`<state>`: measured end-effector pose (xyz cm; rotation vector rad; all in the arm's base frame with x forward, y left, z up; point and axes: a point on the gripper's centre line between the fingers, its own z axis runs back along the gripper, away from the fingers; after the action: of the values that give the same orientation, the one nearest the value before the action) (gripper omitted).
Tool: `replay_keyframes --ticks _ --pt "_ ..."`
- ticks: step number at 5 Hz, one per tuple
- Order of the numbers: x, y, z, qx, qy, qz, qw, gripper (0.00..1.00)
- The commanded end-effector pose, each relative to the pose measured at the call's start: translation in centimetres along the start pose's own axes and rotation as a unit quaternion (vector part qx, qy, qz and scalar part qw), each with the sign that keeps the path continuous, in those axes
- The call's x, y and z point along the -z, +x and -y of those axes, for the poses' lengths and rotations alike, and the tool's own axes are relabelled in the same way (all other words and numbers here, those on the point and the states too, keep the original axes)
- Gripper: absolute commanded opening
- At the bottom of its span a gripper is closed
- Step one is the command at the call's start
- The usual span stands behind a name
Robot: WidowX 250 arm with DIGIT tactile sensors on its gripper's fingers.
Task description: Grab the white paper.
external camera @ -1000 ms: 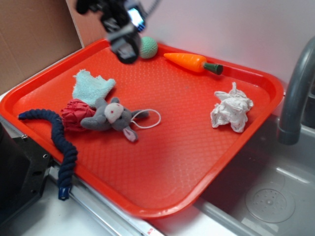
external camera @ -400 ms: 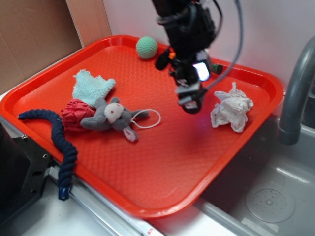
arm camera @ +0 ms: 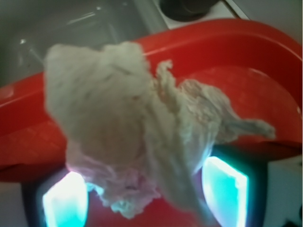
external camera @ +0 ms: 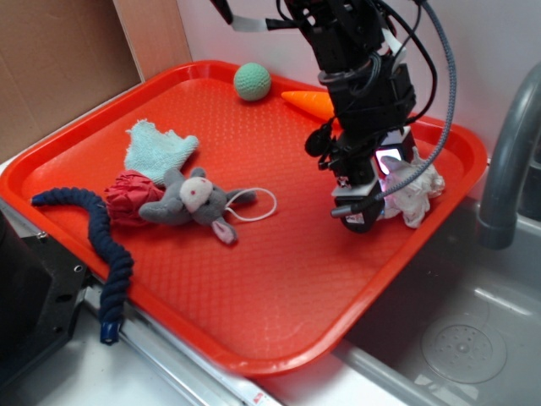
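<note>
Step in hand: final approach, with the gripper set at the white paper and the grasp not yet closed.

Location of the task object, relative to the red tray: the white paper lies on the tray floor near the far right rim, on the side next to the grey faucet and the sink. It sits well apart from the plush mouse, the pale turquoise cloth and the blue rope toy, which occupy the tray's left part. The orange carrot and the green ball lie along the tray's back rim.

Gripper state: in the wrist view the two finger pads stand spread, one at each side of the frame's lower edge, and the wad fills the space between and above them. No pad visibly presses the paper. The exterior view shows the gripper low over the tray floor, just beside or against the wad; contact cannot be confirmed there.

Next move, as judged: the paper appears centred in the opening. Advance or lower only slightly if the pads are not yet level with the bulk of the wad, then close. The material is thin and crumpled, so it should compress readily; close fully so that the pads catch the main body and not a loose flap.
</note>
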<state>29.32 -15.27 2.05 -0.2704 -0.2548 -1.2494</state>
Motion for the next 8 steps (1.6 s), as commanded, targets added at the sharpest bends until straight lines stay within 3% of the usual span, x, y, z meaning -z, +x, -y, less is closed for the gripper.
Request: replay_keyframes --ticks 1,4,5,6,7,8 --pt "-0.3 1.2 1.7 0.031 0.007 0.021 0.999 0.00" --pt "0.0 0.8 1.3 -0.030 -0.001 0.003 1.000 0.00" --pt "-2.0 -0.1 0.3 -0.155 0.020 -0.076 0.985 0.00" --pt "-6.8 -2.4 0.1 -0.274 0.050 -0.083 0.957 0.00" --pt "-11.3 -4.6 1.6 -0.387 0.088 -0.095 0.913 0.00" --pt "-15.8 -7.6 4.1 -0.500 0.092 -0.081 0.857 0.00"
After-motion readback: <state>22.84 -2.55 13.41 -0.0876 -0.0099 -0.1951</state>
